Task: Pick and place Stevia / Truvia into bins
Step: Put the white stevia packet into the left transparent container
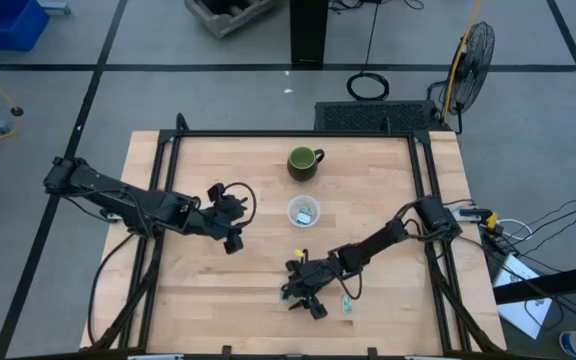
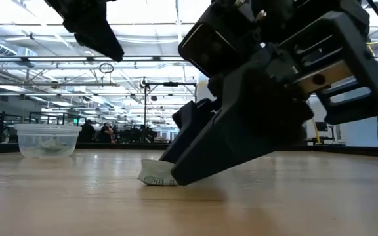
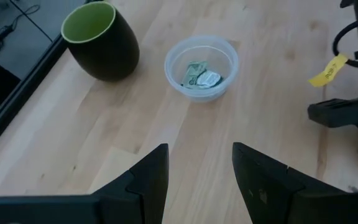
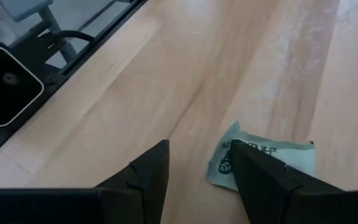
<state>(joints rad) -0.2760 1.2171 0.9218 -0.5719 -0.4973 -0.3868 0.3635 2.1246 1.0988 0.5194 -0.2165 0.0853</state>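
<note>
Step in hand: pick-up of a sachet, approach phase. Right pincer [image 4: 194, 180] is low on the counter [image 1: 208, 290], well on the near side of the clear cup [image 1: 304, 211], fingers parted and holding nothing. One finger tip overlaps the edge of a pale green sachet [image 4: 272, 162] lying flat on the wood; the other finger is on bare wood beside it, so the sachet's edge is between the fingers. In the low view the tip meets the counter at the sachet [image 2: 156, 176].

The clear cup, just near of the dark green mug [image 1: 304, 161], already holds some sachets [image 3: 201, 76]. A second cup is not seen.

Left pincer [image 3: 194, 180] hovers beside the cup, released, empty.

Next move, my judgement: close the right pincer on the sachet, lift, carry to the cup. A flat sachet may slide instead of lifting.
</note>
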